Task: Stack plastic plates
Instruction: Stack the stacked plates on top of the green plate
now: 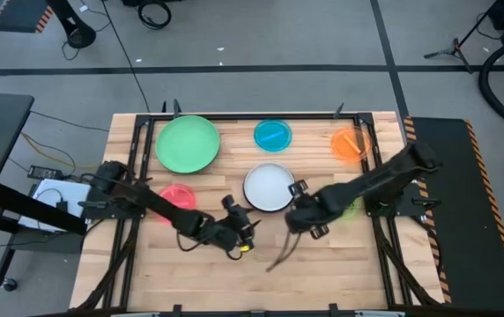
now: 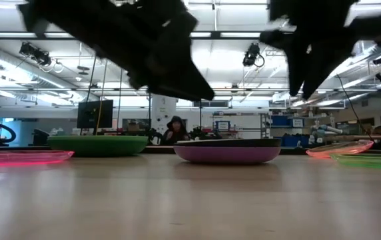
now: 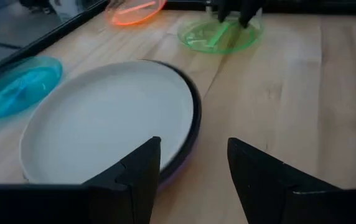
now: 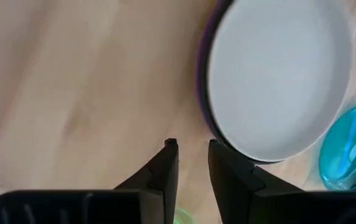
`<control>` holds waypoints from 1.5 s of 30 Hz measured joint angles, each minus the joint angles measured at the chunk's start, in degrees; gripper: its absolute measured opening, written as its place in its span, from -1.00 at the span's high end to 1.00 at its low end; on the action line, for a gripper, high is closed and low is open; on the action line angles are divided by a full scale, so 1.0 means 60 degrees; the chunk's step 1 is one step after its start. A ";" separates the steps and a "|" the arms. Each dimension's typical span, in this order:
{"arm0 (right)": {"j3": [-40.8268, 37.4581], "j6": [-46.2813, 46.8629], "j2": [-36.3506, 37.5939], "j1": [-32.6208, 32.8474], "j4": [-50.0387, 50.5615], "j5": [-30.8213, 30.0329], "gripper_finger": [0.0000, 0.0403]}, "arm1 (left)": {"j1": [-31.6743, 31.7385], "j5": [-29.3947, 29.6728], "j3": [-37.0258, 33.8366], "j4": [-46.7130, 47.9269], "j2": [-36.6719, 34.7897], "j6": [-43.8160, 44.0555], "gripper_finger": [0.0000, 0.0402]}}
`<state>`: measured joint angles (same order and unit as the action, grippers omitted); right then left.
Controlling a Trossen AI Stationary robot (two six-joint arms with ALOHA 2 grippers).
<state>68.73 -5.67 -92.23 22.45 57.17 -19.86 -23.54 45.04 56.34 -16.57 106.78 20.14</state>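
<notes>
A white plate (image 1: pixel 270 187) lies on top of a black and a purple plate (image 2: pixel 227 153) in the table's middle. Resting flat on the wood around it are a large green plate (image 1: pixel 187 143), a blue one (image 1: pixel 272 134), an orange one (image 1: pixel 351 143), a red one (image 1: pixel 177 195) and a lime one (image 3: pixel 218 34) half under my right arm. My left gripper (image 1: pixel 239 236) hovers open near the stack's near left side. My right gripper (image 1: pixel 298 216) hangs open, pointing down, beside the stack's near right rim. Neither holds anything.
Bare wood stretches along the near half of the table (image 1: pixel 322 273). A dark cable (image 1: pixel 280 255) trails from my right arm onto the wood. A raised frame (image 1: pixel 252 114) runs along the table's far edge. A person (image 2: pixel 176 130) sits in the room beyond.
</notes>
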 joint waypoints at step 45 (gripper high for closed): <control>-0.3782 0.4514 0.3057 0.2078 -0.4026 -0.0174 0.55 | 0.2169 -0.4346 0.2980 0.3706 0.2270 -0.2599 -0.09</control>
<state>46.04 21.42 -73.89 34.92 33.02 -20.91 -10.53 18.96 74.22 5.67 120.40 4.55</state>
